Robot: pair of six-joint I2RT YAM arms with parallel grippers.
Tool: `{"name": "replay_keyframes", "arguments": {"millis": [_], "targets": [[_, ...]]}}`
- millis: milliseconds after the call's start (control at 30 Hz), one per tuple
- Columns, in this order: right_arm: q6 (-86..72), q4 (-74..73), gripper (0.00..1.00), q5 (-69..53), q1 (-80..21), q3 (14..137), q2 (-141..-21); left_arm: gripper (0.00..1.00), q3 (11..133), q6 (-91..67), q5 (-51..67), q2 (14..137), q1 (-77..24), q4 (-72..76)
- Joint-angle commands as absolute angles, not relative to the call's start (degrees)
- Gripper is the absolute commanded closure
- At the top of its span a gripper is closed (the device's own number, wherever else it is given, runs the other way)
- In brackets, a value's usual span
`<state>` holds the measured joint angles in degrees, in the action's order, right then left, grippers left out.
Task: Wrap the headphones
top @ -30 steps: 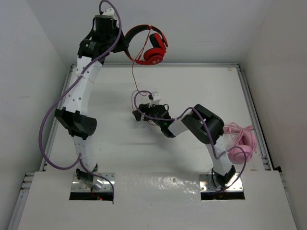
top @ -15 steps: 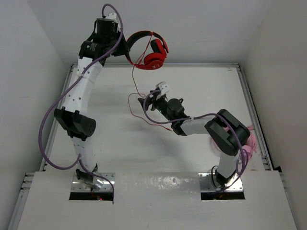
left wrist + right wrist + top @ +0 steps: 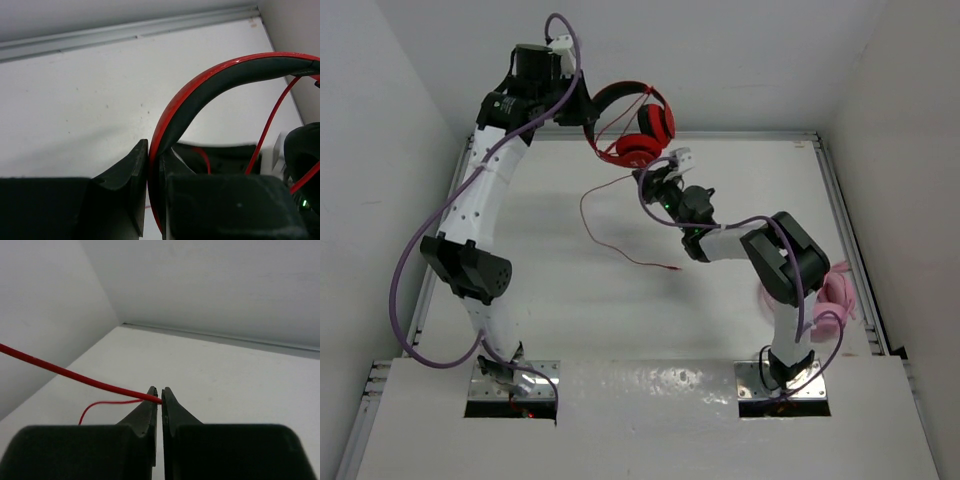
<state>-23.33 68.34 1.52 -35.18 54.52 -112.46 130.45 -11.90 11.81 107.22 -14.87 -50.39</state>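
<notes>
The red headphones (image 3: 638, 128) hang above the table's far edge, their black-lined headband (image 3: 210, 82) clamped in my left gripper (image 3: 584, 108), whose jaws are shut on the band (image 3: 154, 150). The thin red cable (image 3: 588, 215) drops from the earcups, loops over the table and ends at a plug (image 3: 674, 268). Just below the earcups my right gripper (image 3: 652, 181) is shut on this cable (image 3: 75, 376), which is pinched at the very tips (image 3: 161, 394).
A pale pink bundle (image 3: 832, 300) lies at the right side of the table behind the right arm's elbow. Metal rails (image 3: 840, 200) edge the table, and white walls stand close on three sides.
My right gripper has travelled from mid-table up to just under the earcups and closed on the red cable. The left arm has shifted slightly, still holding the headband.
</notes>
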Motion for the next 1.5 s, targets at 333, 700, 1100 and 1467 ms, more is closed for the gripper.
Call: {"name": "replay_keyframes", "arguments": {"millis": [333,700,1100,1467], "targets": [[-17.0,64.4,1.0,1.8,-20.8,44.3,-93.7,1.0,124.1,21.1,24.3,103.9,-17.2,-59.6],[-6.6,36.1,1.0,-6.6,-19.2,50.9,-83.8,1.0,112.9,37.1,-1.4,101.6,-22.1,-51.4],[-0.7,14.5,0.98,-12.9,-20.1,59.7,-82.9,1.0,100.0,49.7,-17.6,97.5,-28.0,-39.7],[-6.8,-20.3,1.0,-38.8,-20.2,82.1,-91.0,1.0,93.8,45.4,-41.1,97.5,-29.4,-14.0]]}}
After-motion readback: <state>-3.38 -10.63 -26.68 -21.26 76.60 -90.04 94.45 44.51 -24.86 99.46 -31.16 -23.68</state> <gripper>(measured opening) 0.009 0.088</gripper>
